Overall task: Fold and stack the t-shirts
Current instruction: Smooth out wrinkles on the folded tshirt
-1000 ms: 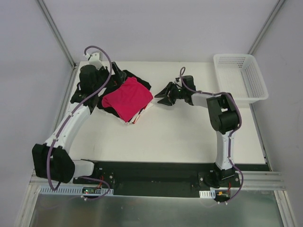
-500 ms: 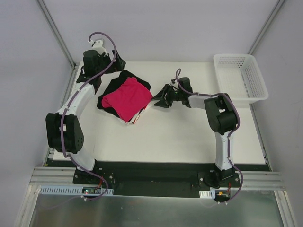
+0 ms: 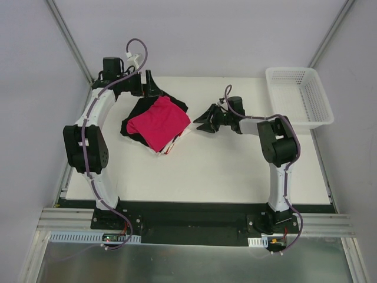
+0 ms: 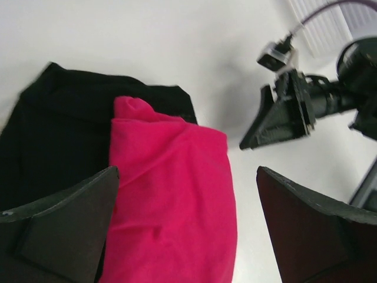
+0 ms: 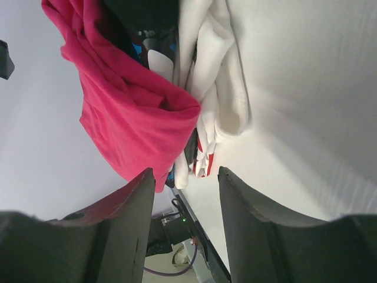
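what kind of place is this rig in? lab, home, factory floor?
Most likely a lab test cell: a white table boxed in by plain panels on aluminium posts, two arms bolted to a rail at its near edge, plus props: t-shirts and a plastic basket.

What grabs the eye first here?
A crimson-pink t-shirt lies topmost on a heap at the table's far left, a black t-shirt beneath. Both hands flank it, jaws open: left hand at its far side, right hand to its right, neither holding anything. A white basket sits at the far right corner.
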Controlling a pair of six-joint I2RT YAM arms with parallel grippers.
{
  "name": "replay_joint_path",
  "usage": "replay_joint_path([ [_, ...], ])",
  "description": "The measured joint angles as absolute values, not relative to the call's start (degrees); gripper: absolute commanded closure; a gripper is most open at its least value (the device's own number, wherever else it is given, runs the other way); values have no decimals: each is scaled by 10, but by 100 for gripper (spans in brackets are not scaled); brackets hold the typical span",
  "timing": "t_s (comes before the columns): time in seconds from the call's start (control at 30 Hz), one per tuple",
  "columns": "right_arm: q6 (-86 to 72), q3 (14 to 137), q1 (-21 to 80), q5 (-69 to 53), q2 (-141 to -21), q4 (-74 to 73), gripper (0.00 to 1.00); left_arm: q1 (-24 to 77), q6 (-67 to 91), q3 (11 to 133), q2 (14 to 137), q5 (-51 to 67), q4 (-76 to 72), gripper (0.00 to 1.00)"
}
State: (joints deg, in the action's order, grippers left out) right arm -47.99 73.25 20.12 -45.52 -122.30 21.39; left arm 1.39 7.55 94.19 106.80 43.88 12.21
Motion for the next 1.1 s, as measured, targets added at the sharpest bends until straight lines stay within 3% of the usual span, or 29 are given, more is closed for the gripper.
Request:
replay_joint_path([
  [0.33, -493, 699, 199, -458, -1221, 243, 51, 14, -61, 1015, 1143, 517, 342, 1],
  [0.7, -504, 669, 176, -461, -1188, 266, 51, 14, -85, 1097, 1234, 520, 399, 1],
  [1.1, -512, 668, 162, -464, -1187, 278, 51, 14, -111, 1195, 1238, 474, 452, 1],
])
